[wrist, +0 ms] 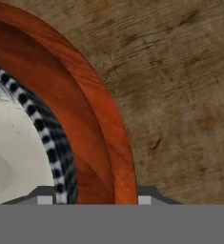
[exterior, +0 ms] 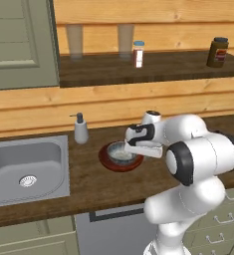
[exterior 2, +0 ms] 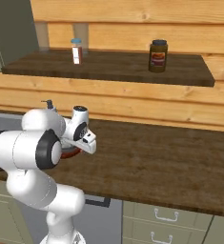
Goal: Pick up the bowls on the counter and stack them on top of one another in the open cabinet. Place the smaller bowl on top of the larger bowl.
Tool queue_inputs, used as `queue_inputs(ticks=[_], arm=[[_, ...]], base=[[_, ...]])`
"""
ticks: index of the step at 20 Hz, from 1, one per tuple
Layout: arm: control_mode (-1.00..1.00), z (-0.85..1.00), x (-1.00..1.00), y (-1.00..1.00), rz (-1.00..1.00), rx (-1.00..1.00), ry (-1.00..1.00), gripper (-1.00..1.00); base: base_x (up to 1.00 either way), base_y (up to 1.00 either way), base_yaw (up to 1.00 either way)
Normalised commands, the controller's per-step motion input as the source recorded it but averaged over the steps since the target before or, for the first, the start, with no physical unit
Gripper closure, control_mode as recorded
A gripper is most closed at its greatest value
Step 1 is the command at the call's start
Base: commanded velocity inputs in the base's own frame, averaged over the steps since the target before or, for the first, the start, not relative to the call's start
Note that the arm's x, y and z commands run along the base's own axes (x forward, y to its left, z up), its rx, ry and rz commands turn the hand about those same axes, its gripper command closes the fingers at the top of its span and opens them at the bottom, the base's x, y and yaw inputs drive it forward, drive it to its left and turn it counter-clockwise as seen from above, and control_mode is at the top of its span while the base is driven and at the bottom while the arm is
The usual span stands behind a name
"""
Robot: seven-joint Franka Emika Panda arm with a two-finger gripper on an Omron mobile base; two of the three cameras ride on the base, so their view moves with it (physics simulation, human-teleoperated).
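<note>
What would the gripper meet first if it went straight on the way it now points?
Probably the larger bowl: its red-brown rim runs between the finger tips of the gripper, with the smaller bowl nested just inside.

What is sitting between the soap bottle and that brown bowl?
Nothing: the left base view shows bare counter between the soap bottle and the larger bowl.

Desk [exterior: 88, 184]: sink [exterior: 26, 169] at left; soap dispenser [exterior: 80, 129] behind, betw. sink & bowls. Smaller bowl [exterior: 121, 151] sits in larger bowl [exterior: 108, 160], on desk right of sink. Gripper [exterior: 138, 149] at bowls' right rim. Open cabinet shelf [exterior: 163, 67] above: two glasses [exterior: 74, 41], shaker [exterior: 138, 54], jar [exterior: 217, 52] far right.
</note>
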Motion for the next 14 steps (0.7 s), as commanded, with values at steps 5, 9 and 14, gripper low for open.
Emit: queue_inputs(ticks=[5, 9, 14], arm=[[-1.0, 0.09, -0.41, -0.23, -0.13, 0.03, -0.07, 1.0], [-1.0, 0.52, -0.68, -0.57, -0.22, 0.1, -0.16, 1.0], [-1.0, 0.99, -0.81, -0.93, -0.27, 0.21, -0.2, 1.0]], base=[[0.0, 0.0, 0.0], [0.0, 0.0, 0.0], [0.0, 0.0, 0.0]])
